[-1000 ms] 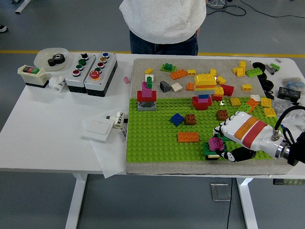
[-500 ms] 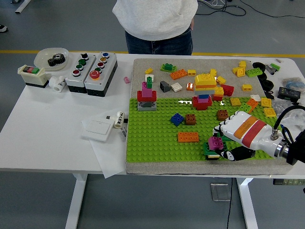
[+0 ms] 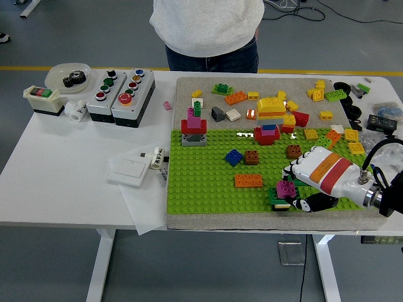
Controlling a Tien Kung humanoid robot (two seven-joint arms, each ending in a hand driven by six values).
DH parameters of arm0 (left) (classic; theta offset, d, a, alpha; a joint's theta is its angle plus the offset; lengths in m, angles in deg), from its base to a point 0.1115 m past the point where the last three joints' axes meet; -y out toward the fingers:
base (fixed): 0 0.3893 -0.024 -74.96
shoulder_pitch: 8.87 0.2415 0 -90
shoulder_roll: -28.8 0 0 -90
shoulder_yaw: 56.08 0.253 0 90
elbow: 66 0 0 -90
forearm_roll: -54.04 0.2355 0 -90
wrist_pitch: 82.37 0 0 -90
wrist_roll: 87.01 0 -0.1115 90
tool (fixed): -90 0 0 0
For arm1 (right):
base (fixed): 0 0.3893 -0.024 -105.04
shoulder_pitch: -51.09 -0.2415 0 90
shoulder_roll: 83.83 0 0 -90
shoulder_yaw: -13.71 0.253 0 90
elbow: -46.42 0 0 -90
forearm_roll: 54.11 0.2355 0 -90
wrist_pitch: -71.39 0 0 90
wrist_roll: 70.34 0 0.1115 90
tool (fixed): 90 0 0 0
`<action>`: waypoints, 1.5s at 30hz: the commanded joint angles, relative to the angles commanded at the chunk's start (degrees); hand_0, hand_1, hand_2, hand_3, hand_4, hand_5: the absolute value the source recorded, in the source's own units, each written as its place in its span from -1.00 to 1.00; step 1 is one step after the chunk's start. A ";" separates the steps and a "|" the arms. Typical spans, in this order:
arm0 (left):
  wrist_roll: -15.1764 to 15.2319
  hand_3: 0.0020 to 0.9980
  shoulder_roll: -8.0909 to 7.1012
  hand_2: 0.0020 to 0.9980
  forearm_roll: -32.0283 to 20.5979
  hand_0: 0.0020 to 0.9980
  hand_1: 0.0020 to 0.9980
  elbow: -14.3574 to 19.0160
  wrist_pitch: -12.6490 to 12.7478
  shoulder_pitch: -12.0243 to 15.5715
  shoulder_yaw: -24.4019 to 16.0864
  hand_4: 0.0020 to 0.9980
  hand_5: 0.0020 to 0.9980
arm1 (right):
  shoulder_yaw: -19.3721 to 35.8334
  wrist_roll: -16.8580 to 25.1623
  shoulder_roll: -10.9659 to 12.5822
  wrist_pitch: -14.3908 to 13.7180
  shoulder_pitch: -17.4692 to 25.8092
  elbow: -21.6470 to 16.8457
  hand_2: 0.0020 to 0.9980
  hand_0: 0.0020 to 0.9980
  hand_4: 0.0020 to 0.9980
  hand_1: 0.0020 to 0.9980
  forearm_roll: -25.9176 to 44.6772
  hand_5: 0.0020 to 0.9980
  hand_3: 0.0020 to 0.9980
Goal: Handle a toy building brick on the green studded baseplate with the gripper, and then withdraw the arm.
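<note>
The green studded baseplate point(image 3: 208, 182) lies on a grey mat at the table's right half. My right hand point(image 3: 295, 189), white with an orange-red band, reaches in from the right edge and rests low on the plate's front right part. Its fingers curl around a magenta brick point(image 3: 285, 188) that sits on a small dark green and yellow stack point(image 3: 278, 201). An orange brick point(image 3: 249, 180) lies just left of it. A blue brick point(image 3: 233, 157) and a brown brick point(image 3: 252, 157) stand further back. The left arm is out of view.
Several loose bricks lie on the mat behind the plate, with a yellow-red stack point(image 3: 272, 108) and a red-grey tower point(image 3: 194, 129). Button boxes point(image 3: 121, 94), a dish point(image 3: 68, 77) and a white switch plate point(image 3: 129, 167) sit at the left. A person point(image 3: 206, 31) stands at the far side.
The person at the far side has shifted slightly. My right hand and the bricks have not visibly moved.
</note>
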State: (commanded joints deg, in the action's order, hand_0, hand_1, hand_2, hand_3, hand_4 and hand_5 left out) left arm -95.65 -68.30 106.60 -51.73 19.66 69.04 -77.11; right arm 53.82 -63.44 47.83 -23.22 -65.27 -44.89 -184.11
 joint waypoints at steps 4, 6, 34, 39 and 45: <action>-0.03 0.22 0.02 0.48 0.08 0.50 0.50 0.02 -0.03 -0.02 -0.05 0.32 0.25 | -0.21 0.17 0.17 -0.06 -0.11 0.10 0.02 -0.47 0.41 -0.14 0.00 -0.05 0.02; -0.03 0.22 0.02 0.48 0.07 0.50 0.50 0.03 -0.03 -0.03 -0.05 0.32 0.26 | -0.34 0.22 0.24 -0.11 -0.16 0.11 0.02 -0.47 0.41 -0.15 0.00 -0.05 0.02; -0.03 0.22 -0.06 0.48 0.06 0.50 0.50 0.05 0.02 -0.22 0.12 0.32 0.25 | -0.50 0.91 0.20 -0.48 -0.55 0.66 0.08 -0.47 0.42 -0.12 0.00 -0.07 0.03; -0.03 0.22 -0.08 0.48 0.04 0.50 0.50 0.07 0.04 -0.24 0.16 0.32 0.25 | -0.46 1.05 0.19 -0.69 -0.55 0.63 0.15 -0.45 0.44 -0.10 0.00 -0.08 0.04; -0.08 0.22 -0.06 0.48 0.32 0.50 0.50 0.04 0.02 -0.25 0.00 0.32 0.26 | -0.43 1.22 0.18 -0.59 -0.52 0.91 0.17 -0.43 0.44 -0.06 0.00 -0.09 0.04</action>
State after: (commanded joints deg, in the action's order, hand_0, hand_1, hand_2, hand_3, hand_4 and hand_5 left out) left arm -95.73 -68.36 106.92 -51.68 19.68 68.80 -77.10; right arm 53.40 -62.22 48.01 -23.81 -65.78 -43.97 -184.11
